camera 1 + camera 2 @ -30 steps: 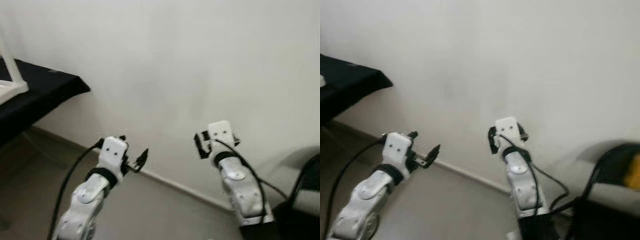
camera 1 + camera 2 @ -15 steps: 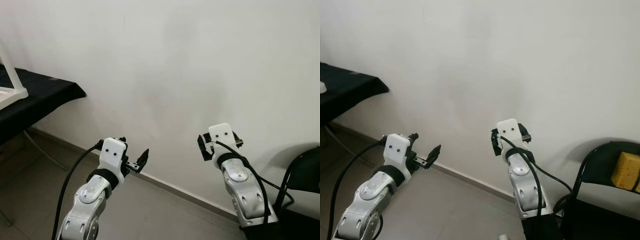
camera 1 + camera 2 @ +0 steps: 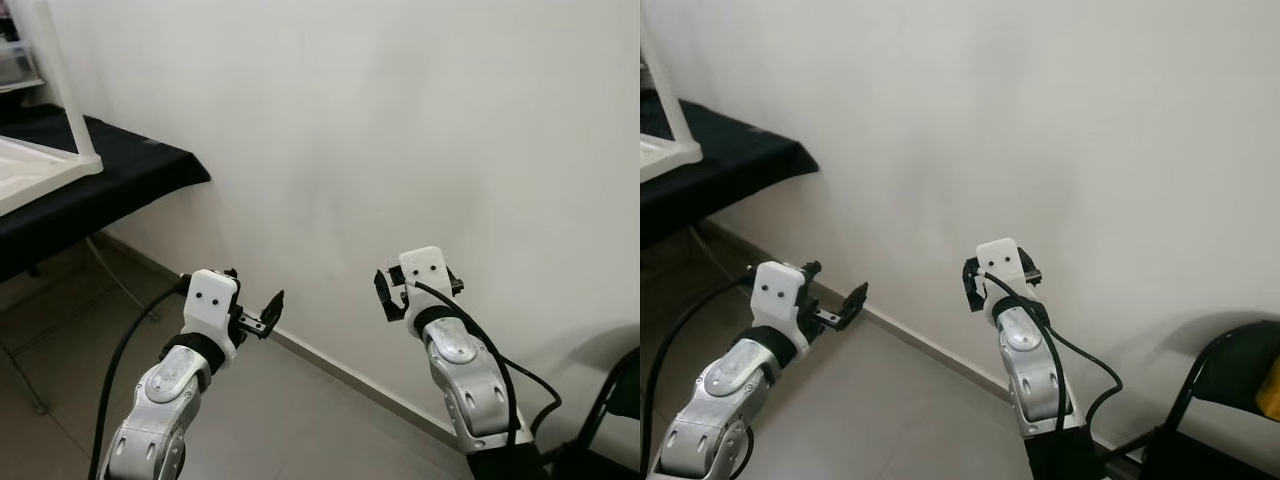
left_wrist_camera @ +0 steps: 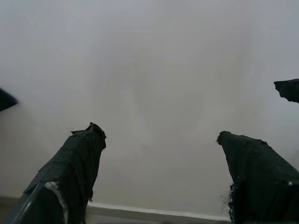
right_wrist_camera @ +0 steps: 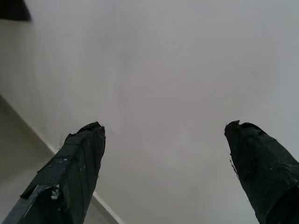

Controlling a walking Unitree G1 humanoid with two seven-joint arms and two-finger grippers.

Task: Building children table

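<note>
Facing a plain white wall (image 3: 400, 120), with a pale skirting board (image 3: 340, 372) along its foot and grey floor (image 3: 260, 420) below. Off to the robot's left, a black-draped tabletop (image 3: 120, 185) carrying the white children's table piece (image 3: 40, 160): one flat white panel with one white upright leg rising from its corner, cut off at the frame edge. Judged as an early or between-steps moment: nothing held, no part being fitted, the assembly well apart from both arms. Left to do, as far as visible: turn toward the tabletop, reach the white piece, resume the build. How much of the furniture is already joined cannot be told from the sliver shown.

Left gripper (image 3: 262, 318) raised at mid-height before the wall, fingers (image 4: 79, 158) spread apart with nothing between. Right gripper (image 3: 392, 292) likewise lifted toward the wall, fingers (image 5: 74, 163) wide apart and empty.

Count: two silver arms, two grippers, one draped tabletop, one white table piece, one black metal chair (image 3: 1230, 380) at the far right with a yellow thing (image 3: 1270, 392) at its backrest, barely in frame.
</note>
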